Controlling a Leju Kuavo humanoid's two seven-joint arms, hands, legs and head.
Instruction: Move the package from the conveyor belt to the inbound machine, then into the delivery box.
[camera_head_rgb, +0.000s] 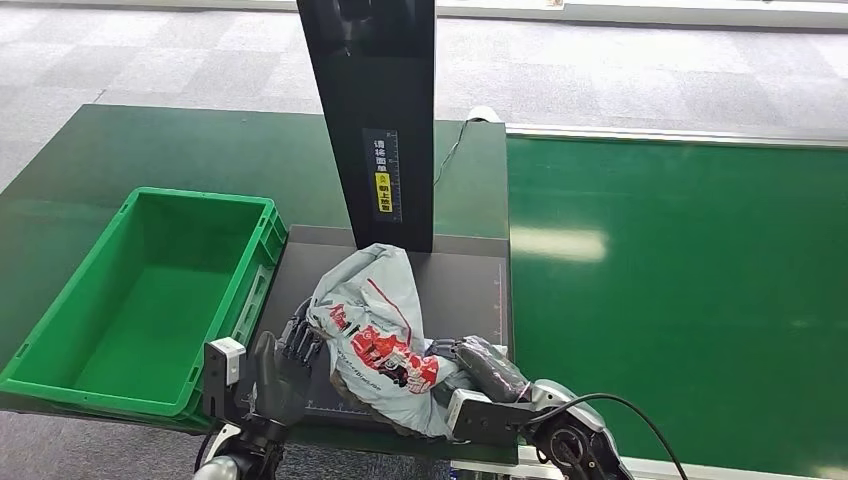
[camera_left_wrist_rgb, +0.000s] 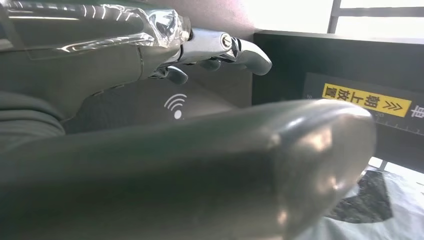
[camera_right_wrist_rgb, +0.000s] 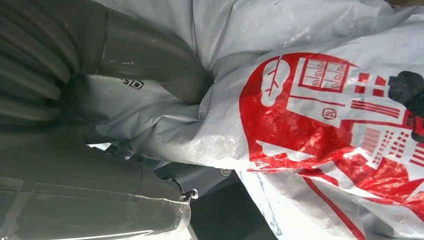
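Bag lay on the dark scanner pad, near the post. Right hand grasped its right side; left hand pressed its left edge, fingers apart — not grasping. Best lifted from both sides, kept low, carried left to the green box. Green belt right; grey floor beyond.

Package — soft grey poly mailer with red printed graphics, crumpled and bulging, lying on the dark flat platform of the inbound machine, just in front of its black upright column. Near end of the bag overhangs the platform's front edge. Delivery box — green plastic crate, open top, sits just left of the platform, touching or nearly touching it. Conveyor belt — green surface to the right of the machine.
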